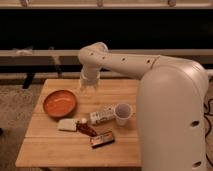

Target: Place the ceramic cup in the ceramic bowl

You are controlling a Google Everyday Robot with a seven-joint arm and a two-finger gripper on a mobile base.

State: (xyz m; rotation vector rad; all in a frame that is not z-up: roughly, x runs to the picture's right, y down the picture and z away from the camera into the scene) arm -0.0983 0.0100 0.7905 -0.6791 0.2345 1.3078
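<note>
I have the gripper (88, 84) hanging over the far middle of the worktop (55, 150), just above the centre of the frame; its fingers look spread and point down, with nothing between them; it touches nothing.

The ceramic cup (122, 113) stands upright right of centre, mouth up, close against the robot's white body (172, 115); the ceramic bowl (59, 103) sits left of centre, well apart from the cup and holding nothing.

The step in hand, as I judge it, is the reach for the cup; I would bring the gripper down and to the right in the frame, then descend over the rim and pinch one wall, since the cup tapers and a side grasp low down could slip; the white bottle (102, 116) lies on its side just beside the cup's left, so I want to come in from above and not sweep across it; then lift clear before crossing left, because a pale block (66, 124), a dark bar (87, 130) and a flat packet (102, 139) lie in the lower middle.

The worktop is pale wooden slats; speckled carpet (15, 107) shows at the left; behind runs a dark wall with pale rails (40, 52).
</note>
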